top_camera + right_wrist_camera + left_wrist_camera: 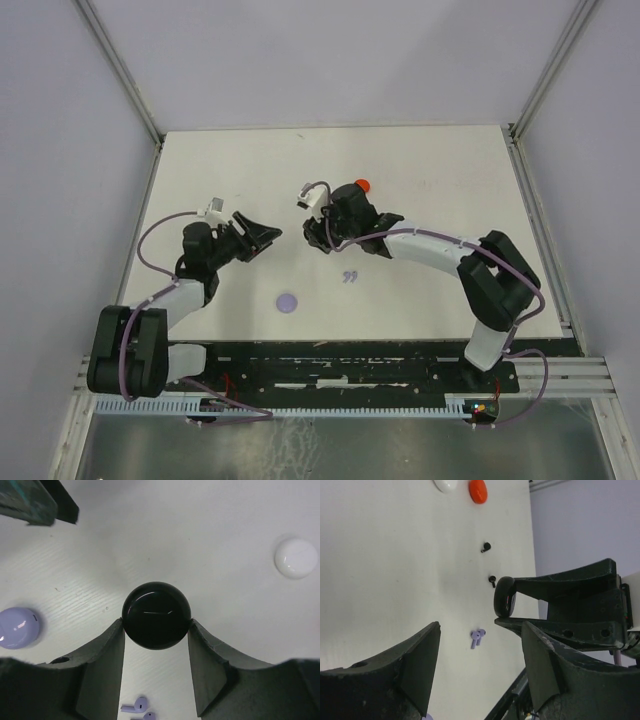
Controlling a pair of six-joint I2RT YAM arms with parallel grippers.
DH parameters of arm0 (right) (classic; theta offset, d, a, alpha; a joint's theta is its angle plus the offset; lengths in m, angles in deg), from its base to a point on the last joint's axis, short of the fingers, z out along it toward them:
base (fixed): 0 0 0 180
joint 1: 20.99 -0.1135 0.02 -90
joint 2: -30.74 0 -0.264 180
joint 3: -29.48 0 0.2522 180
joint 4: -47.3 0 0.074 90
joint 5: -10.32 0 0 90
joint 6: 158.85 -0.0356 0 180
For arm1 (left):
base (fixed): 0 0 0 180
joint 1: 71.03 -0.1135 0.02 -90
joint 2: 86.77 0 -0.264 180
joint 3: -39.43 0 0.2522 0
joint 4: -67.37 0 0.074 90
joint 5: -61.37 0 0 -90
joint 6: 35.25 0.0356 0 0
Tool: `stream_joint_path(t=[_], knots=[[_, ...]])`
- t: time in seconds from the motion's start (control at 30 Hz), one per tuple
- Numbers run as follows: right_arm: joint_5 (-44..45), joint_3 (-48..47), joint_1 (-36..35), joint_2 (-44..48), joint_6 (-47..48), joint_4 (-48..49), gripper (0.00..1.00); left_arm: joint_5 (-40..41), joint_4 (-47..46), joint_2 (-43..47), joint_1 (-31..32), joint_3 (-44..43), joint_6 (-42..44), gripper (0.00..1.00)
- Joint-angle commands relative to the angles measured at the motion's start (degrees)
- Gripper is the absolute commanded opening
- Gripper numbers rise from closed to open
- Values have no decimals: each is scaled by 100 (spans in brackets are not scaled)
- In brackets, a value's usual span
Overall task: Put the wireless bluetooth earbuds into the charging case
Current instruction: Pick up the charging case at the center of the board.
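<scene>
While the right gripper (pixel 156 623) clamps the black case (pixel 156 607), lavender earbuds (pixel 137 709) lie loose near its fingers. The left gripper (pixel 481 626) gapes empty.

Black case (pixel 156 615): round, glossy, smooth dome; pinched on both sides between the tips of the right gripper (pixel 156 624).
Lavender case (pixel 17 627): round pebble, lid closed, flat on table (pixel 450 180), well apart from black case.
White case (pixel 296 557), red case (pixel 478 491): both closed, lying flat, just beside each other toward far side.
Lavender earbuds (pixel 477 637): tiny stemmed pair, loose on table, side by side, stems roughly parallel, near black case.
Black earbuds (pixel 486 546): two tiny stemmed buds, loose, set apart from each other, in line between lavender earbuds and red case.
</scene>
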Motion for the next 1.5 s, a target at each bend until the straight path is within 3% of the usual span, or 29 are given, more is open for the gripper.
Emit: stream_joint_path(t=[0.0,0.7,1.47], knots=[[-397,15,-27,438,71,-31,34,-914,-1540,-316,16,52,-536,71],[-663,80,-27,900,217,-555,33,-1258,-3197,-1631,796,-179,-1026,71],[-862,62,-27,931,242,-610,33,-1289,-3557,-2209,1109,-497,-1153,62]])
